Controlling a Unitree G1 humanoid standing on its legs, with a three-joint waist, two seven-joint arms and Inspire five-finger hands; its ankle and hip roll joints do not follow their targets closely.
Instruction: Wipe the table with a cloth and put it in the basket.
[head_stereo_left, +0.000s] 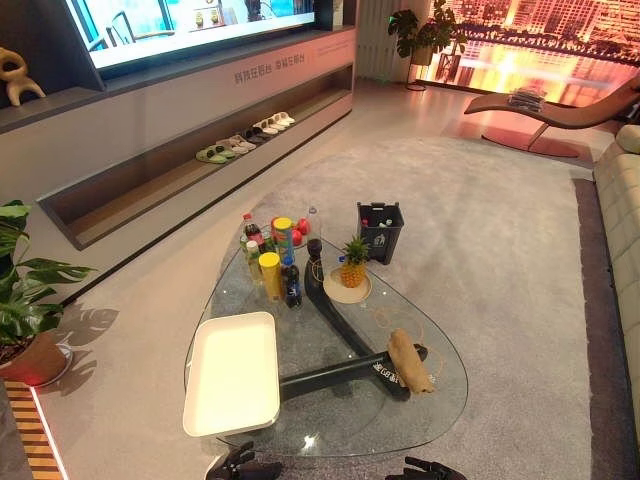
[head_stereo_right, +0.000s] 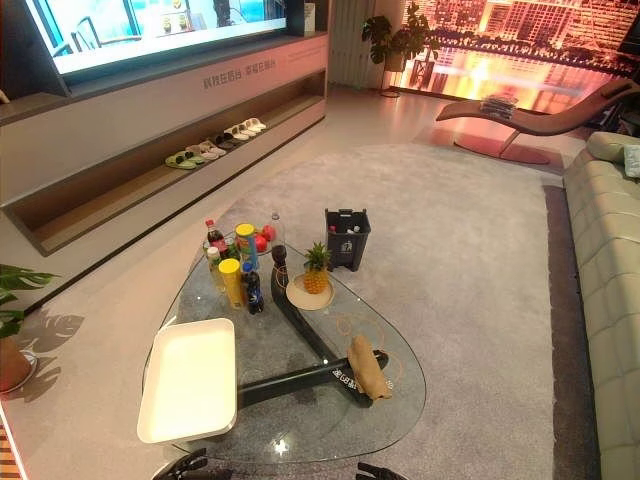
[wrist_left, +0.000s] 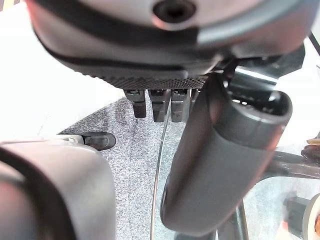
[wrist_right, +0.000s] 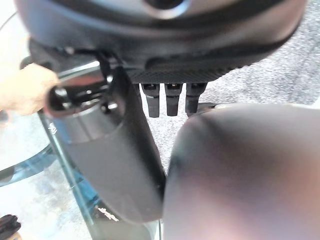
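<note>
**Cloth lies untouched, both hands at the near edge**

While I look down through the head camera, I see the tan crumpled cloth (head_stereo_left: 410, 360) lying on the rounded glass coffee table (head_stereo_left: 440, 400), near its right edge and over the end of the dark crossed base that shows through the glass. The dark square basket (head_stereo_left: 380, 231) stands on the grey carpet just beyond the table's far edge, with small items inside that I cannot make out.

My left hand (head_stereo_left: 243, 466) and right hand (head_stereo_left: 430, 468) both sit low at the table's near edge, well apart from the cloth. In each wrist view the fingers (wrist_left: 150, 104) hang straight and relaxed beside the thumb, holding nothing; the right hand's fingers (wrist_right: 167, 99) look the same.

A white rectangular tray (head_stereo_left: 233, 372) rests at the near left corner. Toward the far edge I see a cluster of bottles and cans (head_stereo_left: 272, 255), and just beside it a pineapple (head_stereo_left: 352, 262) upright on a round pale plate (head_stereo_left: 347, 290).
</note>
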